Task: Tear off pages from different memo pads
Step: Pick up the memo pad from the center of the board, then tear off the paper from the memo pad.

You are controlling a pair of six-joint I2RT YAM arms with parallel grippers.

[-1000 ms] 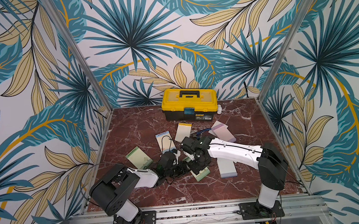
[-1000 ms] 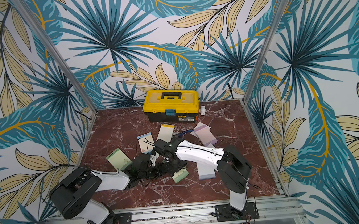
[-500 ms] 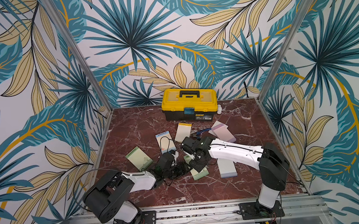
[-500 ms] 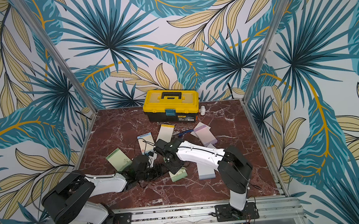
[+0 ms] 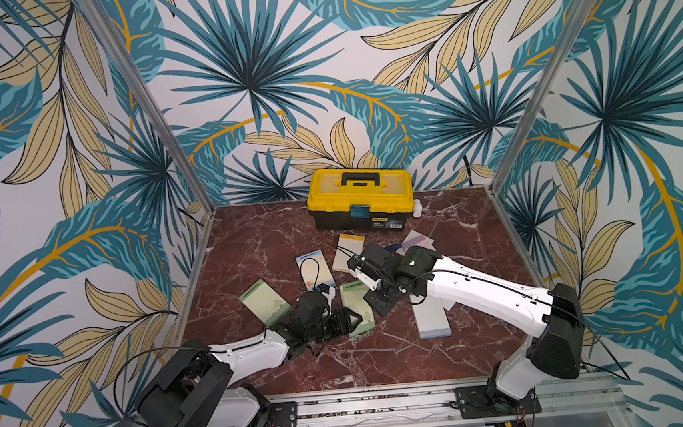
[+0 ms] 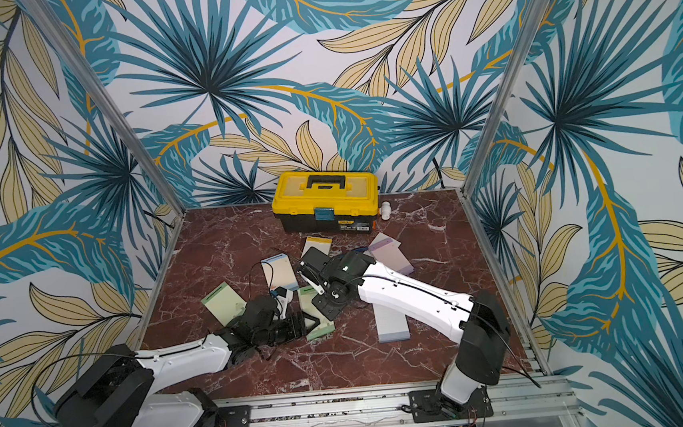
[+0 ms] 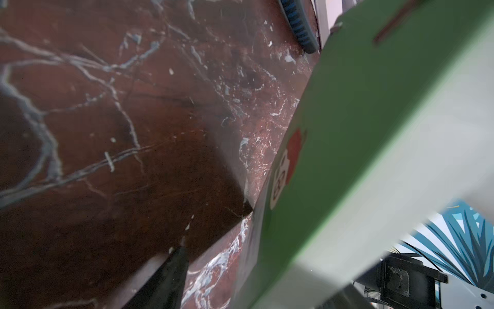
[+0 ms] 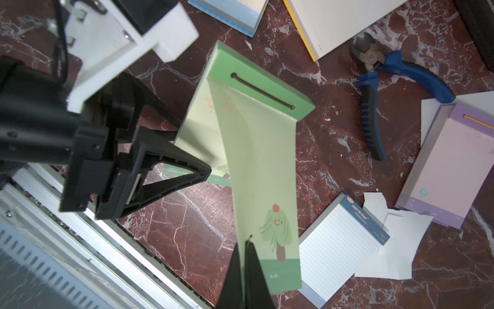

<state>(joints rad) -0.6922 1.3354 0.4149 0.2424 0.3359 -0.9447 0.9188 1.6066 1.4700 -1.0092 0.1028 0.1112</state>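
Note:
A green memo pad (image 8: 260, 91) lies near the table's middle (image 5: 361, 323) (image 6: 320, 331). Its top page (image 8: 264, 174), pale green with a tree drawing, is lifted and curled but still joined at the dark green header. My right gripper (image 8: 247, 254) is shut on that page's free edge and hangs over the pad (image 5: 374, 303) (image 6: 325, 307). My left gripper (image 8: 192, 147) is open, its black fingers (image 8: 171, 171) spread at the pad's side (image 5: 350, 318) (image 6: 303, 322). The left wrist view shows the pad's green edge (image 7: 347, 133) blurred, close beside one finger (image 7: 165, 281).
More memo pads lie around: green (image 5: 264, 302), blue-bordered (image 5: 310, 267), cream with yellow header (image 5: 349, 251), pink-lilac (image 5: 417, 240), grey-lavender (image 5: 431, 320). Blue pliers (image 8: 395, 72) and torn white sheets (image 8: 395, 240) lie nearby. A yellow toolbox (image 5: 359, 200) stands at the back.
My right gripper has shut on the green page and pulled it up off the pad. My left gripper has opened wider and reached in at the pad's side.

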